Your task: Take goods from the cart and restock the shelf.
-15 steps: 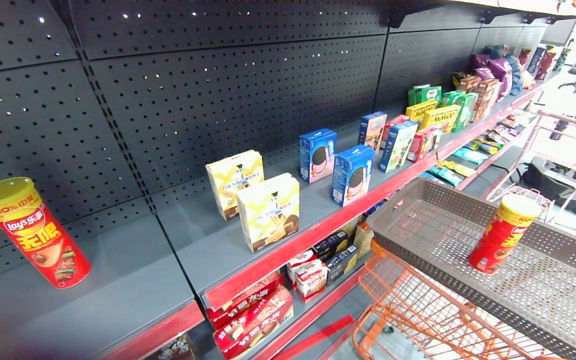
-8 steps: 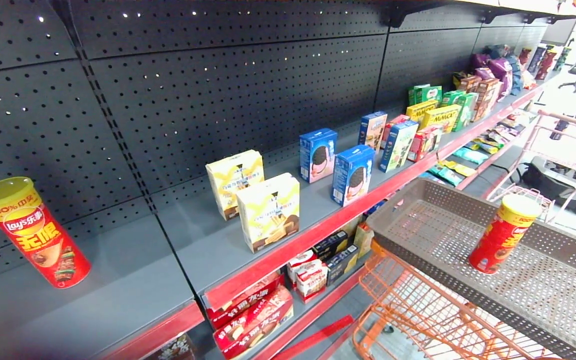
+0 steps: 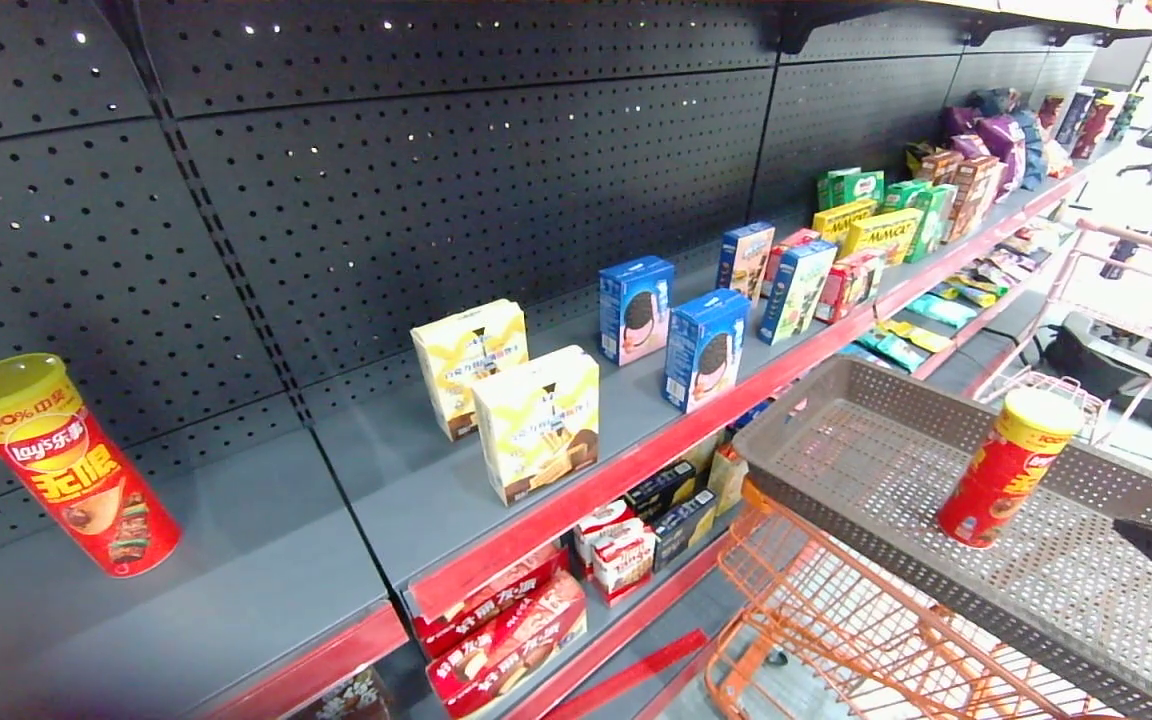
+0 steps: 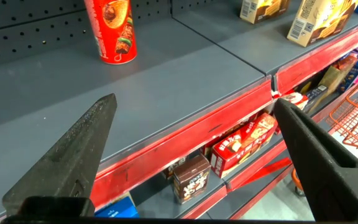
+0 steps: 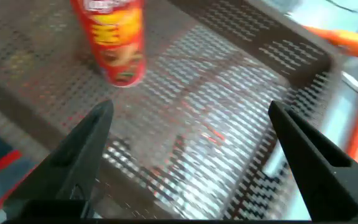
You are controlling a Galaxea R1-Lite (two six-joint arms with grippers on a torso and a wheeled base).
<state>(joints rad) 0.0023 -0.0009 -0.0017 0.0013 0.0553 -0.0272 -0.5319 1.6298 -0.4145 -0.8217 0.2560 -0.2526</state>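
A red chip can with a yellow lid (image 3: 1008, 467) stands upright in the brown perforated tray (image 3: 866, 430) on top of the orange cart. My right gripper (image 5: 191, 111) hangs open over the tray, a short way from that can (image 5: 114, 40), with nothing between its fingers. One dark fingertip (image 3: 1146, 538) shows at the right edge, to the right of the can. A second, matching can (image 3: 61, 465) stands on the grey shelf (image 3: 266, 560) at far left. My left gripper (image 4: 194, 104) is open and empty above the shelf's red front edge, the shelf can (image 4: 112, 31) beyond it.
Two yellow boxes (image 3: 536, 420) and blue cookie boxes (image 3: 701, 348) stand further right on the shelf, with more goods beyond. Red boxes (image 3: 506, 630) and others stand on the lower shelf. The orange cart's wire basket (image 3: 836, 620) sits under the tray. A pink cart (image 3: 1146, 290) stands behind.
My right gripper has come in from the right edge of the head view toward the can in the tray. Both cans and the shelf goods have stayed put.
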